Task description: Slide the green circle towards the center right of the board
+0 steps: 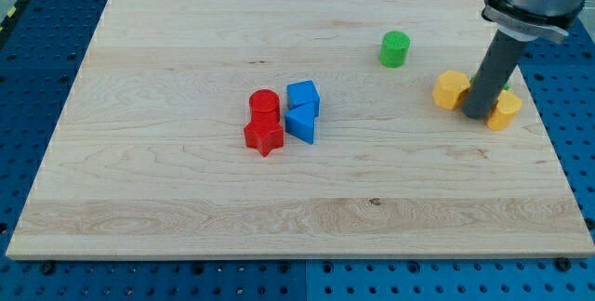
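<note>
The green circle (394, 48) stands in the board's (186, 41) upper right part, apart from everything else. Toward the view's lower right of it, my tip (478, 115) rests between two yellow blocks (452, 89) (505, 111) (something green peeks out behind the rod). It holds nothing, being a bare rod. Near the centre cluster a red cylinder (264, 104), red star (264, 137), blue cube (303, 96) and blue triangle (301, 123).

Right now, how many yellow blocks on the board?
2. One yellow block sits just left of my tip at the view's right; the other yellow block just right of it. The rod may hide more.
</note>
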